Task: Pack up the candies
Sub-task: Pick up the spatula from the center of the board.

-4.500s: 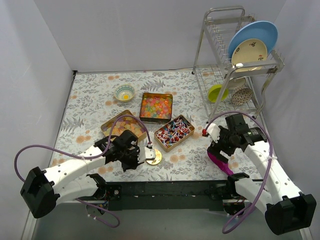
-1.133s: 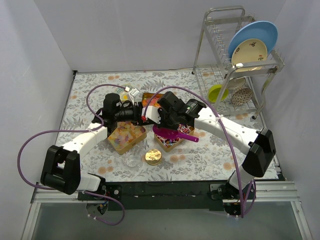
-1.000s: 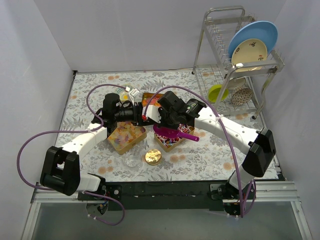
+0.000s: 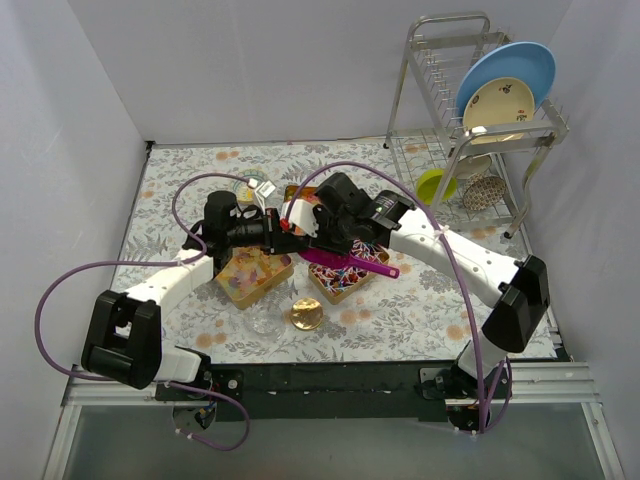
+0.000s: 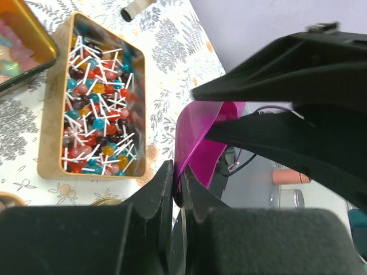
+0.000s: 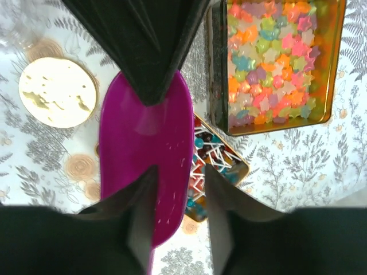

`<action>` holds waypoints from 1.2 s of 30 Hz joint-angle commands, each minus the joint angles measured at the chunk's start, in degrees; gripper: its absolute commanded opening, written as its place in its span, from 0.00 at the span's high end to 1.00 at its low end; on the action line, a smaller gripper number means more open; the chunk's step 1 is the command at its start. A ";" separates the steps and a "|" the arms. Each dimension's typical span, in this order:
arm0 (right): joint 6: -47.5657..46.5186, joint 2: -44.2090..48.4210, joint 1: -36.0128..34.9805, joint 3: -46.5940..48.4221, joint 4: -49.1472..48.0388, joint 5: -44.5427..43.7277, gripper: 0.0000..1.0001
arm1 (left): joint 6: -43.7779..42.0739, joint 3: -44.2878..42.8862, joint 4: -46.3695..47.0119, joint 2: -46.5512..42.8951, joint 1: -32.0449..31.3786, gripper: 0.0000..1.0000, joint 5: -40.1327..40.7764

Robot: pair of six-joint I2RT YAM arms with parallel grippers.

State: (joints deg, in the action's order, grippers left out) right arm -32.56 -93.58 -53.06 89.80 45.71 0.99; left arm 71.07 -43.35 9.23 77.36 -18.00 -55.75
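The candies fill three gold tins: lollipops, bright jellies (image 6: 275,63), and pale gummies (image 4: 255,275) (image 5: 20,34). Above the lollipop tin my two grippers meet at a magenta scoop (image 4: 345,260) (image 6: 143,149) (image 5: 198,134). My left gripper (image 5: 178,179) (image 4: 296,240) is shut on the scoop's front rim. In the right wrist view its black fingers (image 6: 146,57) pinch the scoop's tip. My right gripper (image 6: 179,172) (image 4: 328,245) is open, its jaws standing astride the scoop's body with a gap on the right side.
A round gold lid (image 4: 307,315) (image 6: 57,91) lies near the front, with a clear glass jar (image 4: 265,318) beside it. A small bowl (image 4: 255,185) sits behind the arms. A dish rack (image 4: 480,120) with plates and bowls stands at the back right.
My left gripper has shut on the scoop's front rim. My right gripper, shut on the scoop before, has opened. The scoop has shifted slightly toward the back.
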 commanded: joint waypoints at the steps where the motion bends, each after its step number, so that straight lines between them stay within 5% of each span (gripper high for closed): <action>1: 2.92 7.44 2.59 1.43 -3.09 4.00 0.44 | 0.91 1.78 0.61 -0.46 2.44 1.00 -1.03; 11: -5.22 22.02 7.71 -15.17 -7.83 15.08 0.40 | 6.97 4.51 6.66 2.53 5.96 1.00 -7.18; 21: -10.60 19.93 7.71 -20.19 -9.68 15.53 0.40 | 10.49 4.51 9.57 4.11 7.36 1.00 -10.35; 36: -12.97 18.35 7.62 -21.68 -10.12 15.71 0.54 | 14.71 5.74 13.35 5.52 9.65 1.00 -11.67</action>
State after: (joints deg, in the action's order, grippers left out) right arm -44.73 -75.48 -45.34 68.66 37.52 16.34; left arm 83.99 -37.87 19.40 82.70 -9.02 -65.30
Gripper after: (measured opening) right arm 0.457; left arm 0.046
